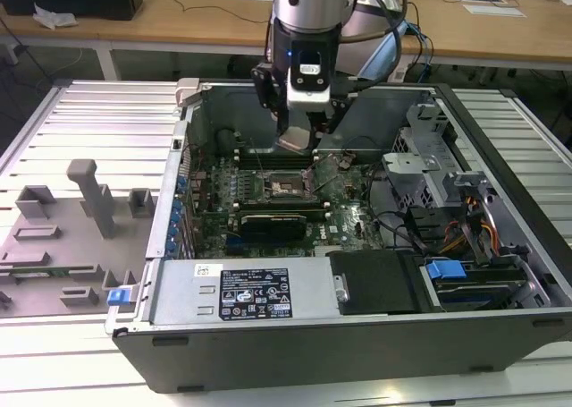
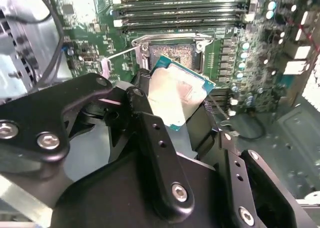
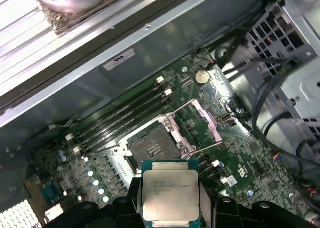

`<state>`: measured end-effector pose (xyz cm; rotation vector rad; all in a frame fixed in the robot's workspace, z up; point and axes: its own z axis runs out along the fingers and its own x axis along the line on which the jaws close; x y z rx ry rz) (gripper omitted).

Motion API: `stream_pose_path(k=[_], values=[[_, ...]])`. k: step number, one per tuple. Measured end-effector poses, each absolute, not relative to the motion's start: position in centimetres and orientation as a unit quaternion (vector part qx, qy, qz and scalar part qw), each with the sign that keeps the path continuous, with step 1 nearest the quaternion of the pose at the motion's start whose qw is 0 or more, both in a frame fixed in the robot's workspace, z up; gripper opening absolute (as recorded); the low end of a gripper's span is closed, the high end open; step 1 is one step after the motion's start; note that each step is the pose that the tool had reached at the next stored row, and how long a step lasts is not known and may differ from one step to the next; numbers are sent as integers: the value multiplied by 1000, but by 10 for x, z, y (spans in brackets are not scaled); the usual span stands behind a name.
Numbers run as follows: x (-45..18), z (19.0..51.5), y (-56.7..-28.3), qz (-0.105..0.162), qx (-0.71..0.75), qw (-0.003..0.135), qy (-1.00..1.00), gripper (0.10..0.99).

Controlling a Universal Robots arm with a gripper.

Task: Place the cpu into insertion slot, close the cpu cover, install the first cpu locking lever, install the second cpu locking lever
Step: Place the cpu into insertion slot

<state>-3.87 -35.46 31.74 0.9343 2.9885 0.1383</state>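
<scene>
Gripping: the gripper (image 2: 172, 110) has its two black fingers (image 2: 141, 100) clamped on opposite edges of the cpu (image 2: 176, 93) and holds it tilted in the air.
Cpu look: one flat square chip with a pale silver-grey metal top, faint print on it, and a blue-green rim at the edges.
Cpu place: over the green board, near the insertion slot (image 3: 152, 147) but apart from it, not seated.
Insertion slot: one square socket with a silver rim, its dark centre lying uncovered.
Cpu cover: one silver frame plate (image 3: 207, 120), swung up off the socket along one side.
Lever: one thin wire lever (image 2: 120, 52) juts out from a socket corner.
Just beyond: long black memory slots (image 2: 180, 12) run beside the socket; round capacitors (image 2: 243, 54) line another side.
Farther: one coin cell (image 3: 202, 76), then dark cables (image 3: 260, 82).
Farthest: in the exterior view, the open computer case (image 1: 500, 156) rests on a slatted table (image 1: 89, 112), with grey fixture blocks (image 1: 94, 197) at the exterior view's left.
</scene>
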Motion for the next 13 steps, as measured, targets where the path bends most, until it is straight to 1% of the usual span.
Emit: stream_pose_path(k=[13], values=[[-39, 306, -355, 43, 452, 11, 891, 541]])
